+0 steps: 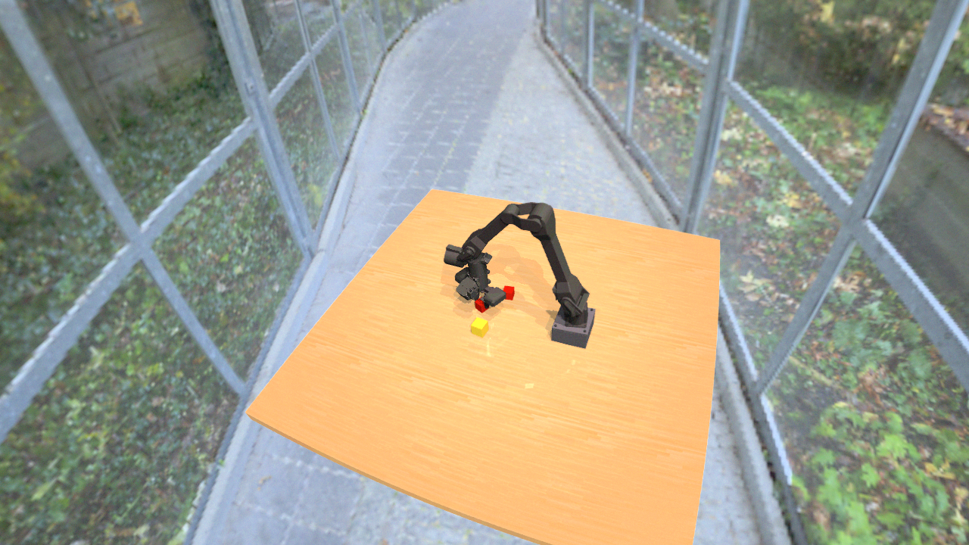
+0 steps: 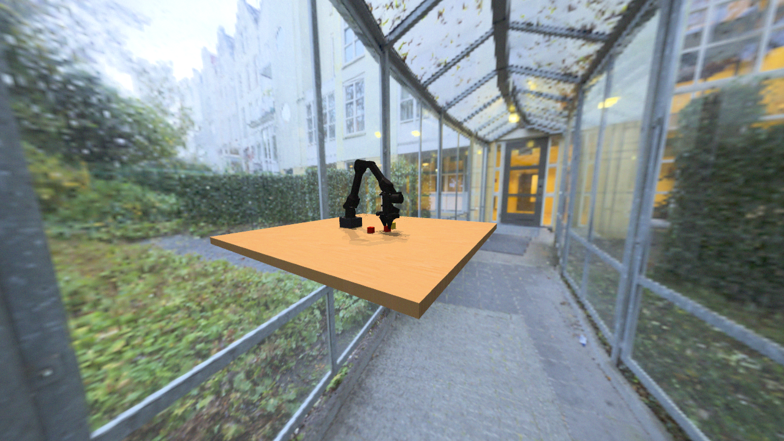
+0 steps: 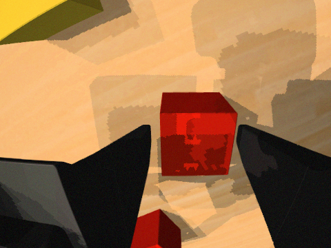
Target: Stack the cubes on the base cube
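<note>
The yellow base cube [image 1: 479,327] stands on the table, left of the arm's base; in the exterior view it is mostly hidden behind the gripper. One small red cube [image 1: 481,304] [image 2: 386,228] [image 3: 198,135] sits on the table between my gripper's fingers. My gripper [image 1: 482,300] [image 2: 387,225] [image 3: 194,132] is low around it and open: the right finger is at the cube's side, and a narrow gap shows at the left finger. The second red cube [image 1: 509,291] [image 2: 370,229] [image 3: 154,241] lies on the table just behind, nearer the arm's base.
The wooden table [image 1: 474,440] [image 2: 356,263] carries the arm's base [image 1: 573,328] [image 2: 350,221] to the right of the cubes. The yellow cube stands a short way in front of the gripped-around cube.
</note>
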`<move>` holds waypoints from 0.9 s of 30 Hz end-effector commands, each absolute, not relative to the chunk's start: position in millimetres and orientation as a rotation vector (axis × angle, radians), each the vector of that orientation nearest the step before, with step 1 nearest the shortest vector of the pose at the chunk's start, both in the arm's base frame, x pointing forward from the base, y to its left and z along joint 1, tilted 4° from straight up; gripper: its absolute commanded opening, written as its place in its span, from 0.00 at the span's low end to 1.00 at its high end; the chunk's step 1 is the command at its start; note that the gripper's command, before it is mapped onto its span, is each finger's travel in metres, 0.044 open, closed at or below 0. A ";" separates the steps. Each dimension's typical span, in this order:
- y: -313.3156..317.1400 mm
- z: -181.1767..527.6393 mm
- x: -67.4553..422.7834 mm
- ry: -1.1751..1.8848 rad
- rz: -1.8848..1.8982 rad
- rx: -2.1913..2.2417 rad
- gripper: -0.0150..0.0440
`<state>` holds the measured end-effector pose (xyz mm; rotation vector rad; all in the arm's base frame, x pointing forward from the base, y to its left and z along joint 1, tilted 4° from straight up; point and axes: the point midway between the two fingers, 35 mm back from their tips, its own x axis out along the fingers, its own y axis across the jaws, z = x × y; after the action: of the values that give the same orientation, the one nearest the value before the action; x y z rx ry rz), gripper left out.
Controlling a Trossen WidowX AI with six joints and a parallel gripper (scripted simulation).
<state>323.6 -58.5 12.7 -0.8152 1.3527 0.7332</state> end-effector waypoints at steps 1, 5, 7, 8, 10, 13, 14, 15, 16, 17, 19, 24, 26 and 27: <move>-57.9 11.0 323.5 1.350 0.739 -0.818 0.44; -57.9 11.5 323.6 1.350 0.739 -0.818 0.43; -58.0 15.4 324.0 1.350 0.739 -0.818 0.43; -58.1 18.5 324.3 1.350 0.739 -0.818 0.43; -58.2 24.6 324.8 1.350 0.739 -0.818 0.43; -58.4 33.8 325.3 1.350 0.739 -0.818 0.43; -58.4 36.8 325.4 1.350 0.739 -0.818 0.43; -58.5 39.9 325.4 1.350 0.739 -0.818 0.43; -58.5 43.0 325.5 1.350 0.739 -0.818 0.43; -58.5 46.2 325.4 1.350 0.739 -0.818 0.43; -58.5 52.4 325.3 1.349 0.739 -0.818 0.43; -58.5 68.1 324.3 1.349 0.739 -0.818 0.43; -58.4 74.5 323.7 1.349 0.739 -0.818 0.43; -58.4 77.6 323.3 1.349 0.739 -0.818 0.43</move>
<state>324.0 -58.5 64.8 -0.8139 1.3538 0.7346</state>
